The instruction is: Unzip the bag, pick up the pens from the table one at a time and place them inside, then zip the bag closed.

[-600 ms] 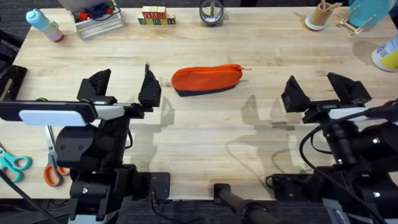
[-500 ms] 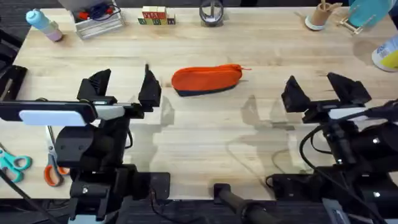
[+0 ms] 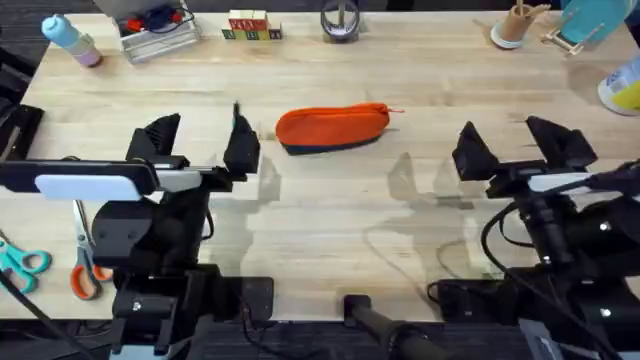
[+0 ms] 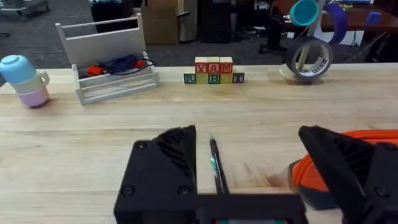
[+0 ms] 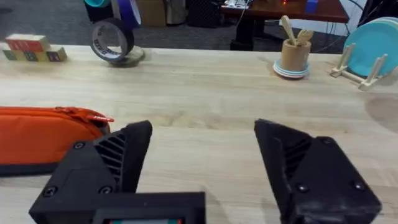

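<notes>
The orange bag point(image 3: 332, 127) lies on the table point(image 3: 400, 75) at mid-depth, its zipper closed and the pull point(image 5: 99, 116) at its right end. One thin black pen point(image 3: 237, 110) lies just left of the bag, pointing away from me; in the left wrist view the pen point(image 4: 216, 165) sits between my fingers' line of sight. My left gripper point(image 3: 200, 143) hovers open a little in front of the pen, with nothing held. To the right of the bag point(image 5: 43, 134), my right gripper point(image 3: 515, 148) is also open and holds nothing.
Teal scissors point(image 3: 22, 262) and orange scissors point(image 3: 85, 272) lie at the near left edge. Along the far edge stand a blue-capped bottle point(image 3: 65, 38), a white caddy point(image 3: 155, 30), letter blocks point(image 3: 250, 25), a tape roll point(image 3: 340, 18), a utensil cup point(image 3: 513, 28) and a plate rack point(image 3: 590, 25).
</notes>
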Motion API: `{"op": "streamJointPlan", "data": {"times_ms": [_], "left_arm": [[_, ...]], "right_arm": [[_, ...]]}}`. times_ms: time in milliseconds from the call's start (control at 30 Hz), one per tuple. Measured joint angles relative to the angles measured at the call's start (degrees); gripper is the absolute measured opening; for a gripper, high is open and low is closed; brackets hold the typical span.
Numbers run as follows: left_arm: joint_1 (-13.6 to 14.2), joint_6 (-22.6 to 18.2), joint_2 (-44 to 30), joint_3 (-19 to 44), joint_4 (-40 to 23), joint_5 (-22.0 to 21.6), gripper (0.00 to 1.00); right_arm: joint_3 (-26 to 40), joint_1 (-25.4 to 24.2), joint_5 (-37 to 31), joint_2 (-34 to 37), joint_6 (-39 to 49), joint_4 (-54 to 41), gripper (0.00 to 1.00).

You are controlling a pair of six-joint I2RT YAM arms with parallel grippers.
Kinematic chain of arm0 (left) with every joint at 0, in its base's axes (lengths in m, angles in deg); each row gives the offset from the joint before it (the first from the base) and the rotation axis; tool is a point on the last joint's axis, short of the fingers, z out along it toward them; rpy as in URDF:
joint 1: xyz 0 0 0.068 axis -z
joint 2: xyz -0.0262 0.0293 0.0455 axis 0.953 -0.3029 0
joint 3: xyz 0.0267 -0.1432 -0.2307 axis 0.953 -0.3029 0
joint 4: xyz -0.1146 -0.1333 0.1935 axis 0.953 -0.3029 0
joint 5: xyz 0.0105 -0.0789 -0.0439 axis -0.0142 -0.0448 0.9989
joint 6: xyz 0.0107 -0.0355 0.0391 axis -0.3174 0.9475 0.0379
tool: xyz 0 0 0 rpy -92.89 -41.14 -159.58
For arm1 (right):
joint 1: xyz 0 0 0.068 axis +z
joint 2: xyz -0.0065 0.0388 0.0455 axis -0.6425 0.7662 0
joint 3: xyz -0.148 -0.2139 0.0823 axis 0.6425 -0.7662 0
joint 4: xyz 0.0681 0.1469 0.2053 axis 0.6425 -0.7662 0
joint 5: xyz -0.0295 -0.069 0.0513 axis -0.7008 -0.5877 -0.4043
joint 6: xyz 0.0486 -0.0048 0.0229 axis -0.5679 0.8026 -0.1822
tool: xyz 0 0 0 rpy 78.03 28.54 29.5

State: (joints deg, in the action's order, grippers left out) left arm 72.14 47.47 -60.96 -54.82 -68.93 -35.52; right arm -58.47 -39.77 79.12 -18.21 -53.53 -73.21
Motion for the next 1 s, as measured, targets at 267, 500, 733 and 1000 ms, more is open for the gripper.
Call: {"op": "streamJointPlan", "data": {"times_ms": [267,500,733,1000], "left_arm": [[0.0,0.2,0.0,0.6,-0.8,0.0,0.993],[0.0,0.3,-0.9,11.0,-11.3,0.0,0.993],[0.0,0.3,-13.8,29.8,-29.3,0.0,0.993],[0.0,0.3,-30.3,46.5,-44.7,0.0,0.993]], "right_arm": [[0.8,0.0,0.3,0.0,-0.5,0.4,0.998],[7.8,0.0,0.3,0.6,-1.1,-3.2,0.996],[24.0,0.0,0.3,13.4,-1.1,-16.9,0.997],[40.4,0.0,0.4,28.0,-1.1,-26.3,0.997]]}}
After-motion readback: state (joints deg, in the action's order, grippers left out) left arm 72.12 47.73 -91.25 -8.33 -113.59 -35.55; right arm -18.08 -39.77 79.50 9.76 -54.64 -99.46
